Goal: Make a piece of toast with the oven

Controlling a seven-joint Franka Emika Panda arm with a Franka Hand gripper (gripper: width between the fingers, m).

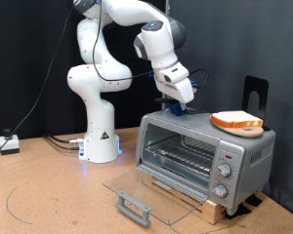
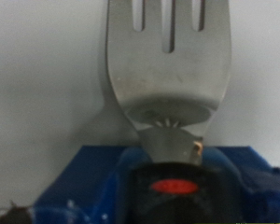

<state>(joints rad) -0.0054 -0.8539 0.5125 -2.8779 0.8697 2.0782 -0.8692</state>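
From where I'm driving, the oven [image 1: 205,156] sits right of centre in the exterior view, on a wooden base [image 1: 200,200], with its glass door [image 1: 151,198] dropped all the way open and lying flat out in front toward the lower middle of the frame. The wire rack [image 1: 181,154] inside looks bare. The piece of toast [image 1: 236,121] is on top of the oven, toward its right end, sitting on a round plate [image 1: 246,131].

The gripper [image 1: 183,105] hangs just above the left part of the oven's top, a bit left of the toast and not touching it. It's carrying a spatula [image 2: 168,65]: in the wrist view the slotted metal blade fills the upper middle, with the black handle [image 2: 177,182] at the bottom. I can see the blue fingers themselves in both views, but how tightly they're closed I can't tell.
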